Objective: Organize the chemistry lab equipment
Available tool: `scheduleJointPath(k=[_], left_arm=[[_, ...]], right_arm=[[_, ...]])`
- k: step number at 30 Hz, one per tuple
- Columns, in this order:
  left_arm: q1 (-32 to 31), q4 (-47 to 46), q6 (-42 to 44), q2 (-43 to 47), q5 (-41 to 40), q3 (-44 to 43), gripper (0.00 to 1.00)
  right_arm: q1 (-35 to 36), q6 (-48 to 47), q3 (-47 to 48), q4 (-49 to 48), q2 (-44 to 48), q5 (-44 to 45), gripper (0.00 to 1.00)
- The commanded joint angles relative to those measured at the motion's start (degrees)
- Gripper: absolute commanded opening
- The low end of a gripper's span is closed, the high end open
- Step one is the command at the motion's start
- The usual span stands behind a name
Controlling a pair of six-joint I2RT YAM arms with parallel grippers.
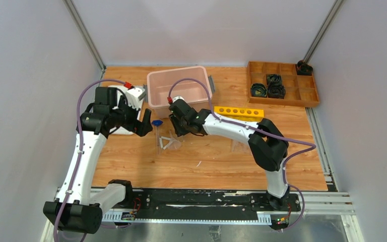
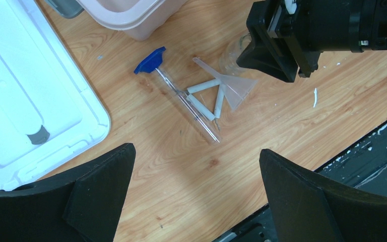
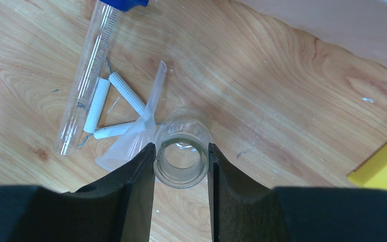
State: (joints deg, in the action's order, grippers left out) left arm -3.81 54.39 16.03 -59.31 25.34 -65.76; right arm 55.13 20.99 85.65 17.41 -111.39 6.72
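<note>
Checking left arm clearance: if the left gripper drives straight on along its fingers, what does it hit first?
Likely the pink bin or the bare table just in front of it, beyond the clear graduated tube. The left gripper is open with nothing between its fingers. Depth is hard to judge.

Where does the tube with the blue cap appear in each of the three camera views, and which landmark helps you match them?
Top view: the tube lies just left of centre, cap towards the back.
Left wrist view: the tube runs diagonally through the upper middle, cap at upper left.
Right wrist view: the tube is at upper left, cap cut by the top edge.
Shared landmark: the white triangle right beside it.
</note>
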Motion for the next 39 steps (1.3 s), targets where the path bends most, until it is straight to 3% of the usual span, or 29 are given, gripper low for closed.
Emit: scheduleJointPath(k=[1,7,13,17,24,36,39], left_arm=[[0.3,0.2,1.4,0.5,0.7,0.4,1.0],[0.4,0.1,1.6,0.4,1.3,0.4,1.0],[0.4,0.1,2.1,0.9,1.3,0.8,1.0],[0.3,0.1,2.5,1.0,1.6,1.0,1.0],[0.3,0.1,3.5,0.6,2.0,0.6,1.0],[0.4,0.1,5.2,-0.8,3.9,1.5,1.0],[0.4,0.1,5.3,-1.4,4.2,1.4,1.0]], right_arm=[[0.7,-3.1,4.4,3.8,3.1,3.3,0.03],[-0.9,-6.2,10.7,6.1,11.0,5.8,0.0],[-7.2,-5.4,18.2,7.6,10.9,5.0,0.0],[-11.9,-4.2,24.7,7.7,5.2,4.0,0.0],[-15.5,-6.8,41.0,12.9,-12.7,6.8,0.0],[-16.0,-12.8,49.9,10.0,-27.1,14.8,0.0],[-16.2,-12.2,49.7,9.7,-28.4,16.5,0.14]])
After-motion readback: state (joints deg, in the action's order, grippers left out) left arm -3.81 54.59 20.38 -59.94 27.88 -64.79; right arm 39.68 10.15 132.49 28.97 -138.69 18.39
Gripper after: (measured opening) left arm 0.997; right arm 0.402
